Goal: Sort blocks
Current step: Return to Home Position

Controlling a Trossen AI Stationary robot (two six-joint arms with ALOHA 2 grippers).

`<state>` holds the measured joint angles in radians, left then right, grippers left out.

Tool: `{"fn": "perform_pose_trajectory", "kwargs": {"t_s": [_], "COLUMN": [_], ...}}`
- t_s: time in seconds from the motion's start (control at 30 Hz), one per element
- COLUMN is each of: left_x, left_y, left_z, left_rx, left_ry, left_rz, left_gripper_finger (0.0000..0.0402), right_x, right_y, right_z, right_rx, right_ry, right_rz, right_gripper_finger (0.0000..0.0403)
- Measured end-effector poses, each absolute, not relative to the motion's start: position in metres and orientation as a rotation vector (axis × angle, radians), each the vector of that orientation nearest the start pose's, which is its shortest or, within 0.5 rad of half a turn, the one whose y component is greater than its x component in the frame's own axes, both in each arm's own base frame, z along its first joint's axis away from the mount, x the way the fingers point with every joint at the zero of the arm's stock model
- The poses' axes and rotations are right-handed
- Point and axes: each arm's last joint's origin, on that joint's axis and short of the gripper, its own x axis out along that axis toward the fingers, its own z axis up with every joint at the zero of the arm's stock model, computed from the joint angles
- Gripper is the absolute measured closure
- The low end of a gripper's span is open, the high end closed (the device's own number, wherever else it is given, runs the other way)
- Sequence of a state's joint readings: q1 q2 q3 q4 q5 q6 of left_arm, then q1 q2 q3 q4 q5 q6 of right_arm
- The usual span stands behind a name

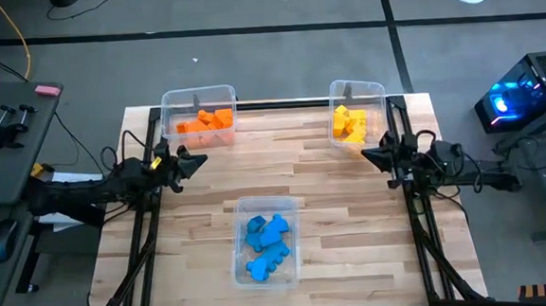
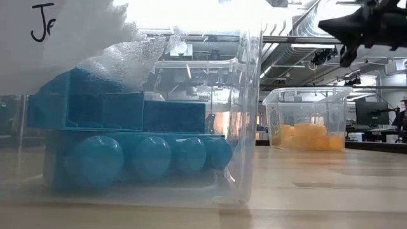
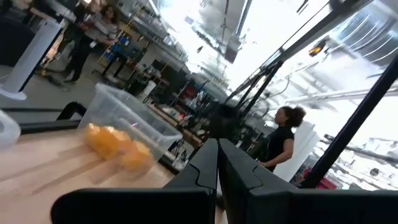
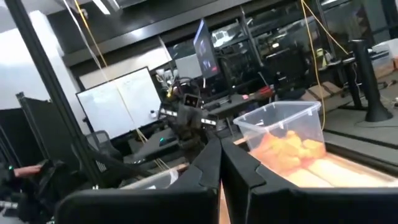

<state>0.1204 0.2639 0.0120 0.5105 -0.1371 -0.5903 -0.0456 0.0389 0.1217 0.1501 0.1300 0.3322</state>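
Orange blocks point(image 1: 205, 123) lie in a clear bin at the table's far left. Yellow blocks point(image 1: 349, 124) fill a clear bin at the far right, seen also in the left wrist view point(image 3: 118, 144). Blue blocks point(image 1: 265, 241) sit in a clear bin at the near middle and loom large in the low view point(image 2: 133, 137). My left gripper point(image 1: 196, 161) hovers shut near the orange bin, holding nothing. My right gripper point(image 1: 368, 154) hovers shut just near of the yellow bin, empty too. The right wrist view shows the orange blocks point(image 4: 287, 147) in their bin.
Bare wooden table point(image 1: 303, 170) spreads between the three bins. Black frame rails point(image 1: 144, 246) run along the table's left and right sides. People stand in the room beyond the table in the left wrist view point(image 3: 280, 140).
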Motion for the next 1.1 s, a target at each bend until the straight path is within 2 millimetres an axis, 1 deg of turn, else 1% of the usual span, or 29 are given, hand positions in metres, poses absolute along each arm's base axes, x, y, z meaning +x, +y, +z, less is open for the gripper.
{"fn": "perform_pose_trajectory", "kwargs": {"t_s": [0.1, 0.3, 0.43, 0.53, 0.67, 0.8, 0.93, 1.1], "left_x": [0.104, 0.091, 0.088, 0.089, 0.093, 0.096, 0.096, 0.097], "left_y": [0.017, 0.015, 0.015, 0.014, 0.013, 0.014, 0.011, 0.007], "left_z": [0.199, 0.204, 0.204, 0.202, 0.191, 0.169, 0.170, 0.169], "left_rx": [-0.585, -0.582, -0.582, -0.585, -0.589, -0.588, -0.589, -0.590], "left_ry": [-0.377, -0.460, -0.466, -0.433, -0.322, -0.097, -0.084, -0.067], "left_rz": [0.156, 0.132, 0.130, 0.132, 0.152, 0.222, 0.155, 0.117], "left_gripper_finger": [0.0401, 0.0401, 0.0401, 0.0401, 0.0401, 0.0401, 0.0401, 0.0401], "right_x": [0.090, 0.096, 0.097, 0.098, 0.099, 0.099, 0.099, 0.098], "right_y": [-0.008, -0.008, -0.008, -0.007, -0.007, -0.007, -0.007, -0.007], "right_z": [0.203, 0.180, 0.170, 0.168, 0.167, 0.167, 0.167, 0.168], "right_rx": [0.338, 0.340, 0.392, 0.395, 0.358, 0.365, 0.364, 0.365], "right_ry": [-0.251, -0.161, -0.066, -0.040, -0.033, -0.033, -0.031, -0.036], "right_rz": [-0.125, -0.139, -0.155, -0.145, -0.146, -0.147, -0.147, -0.145], "right_gripper_finger": [0.0403, 0.0403, 0.0403, 0.0403, 0.0403, 0.0402, 0.0402, 0.0402]}}
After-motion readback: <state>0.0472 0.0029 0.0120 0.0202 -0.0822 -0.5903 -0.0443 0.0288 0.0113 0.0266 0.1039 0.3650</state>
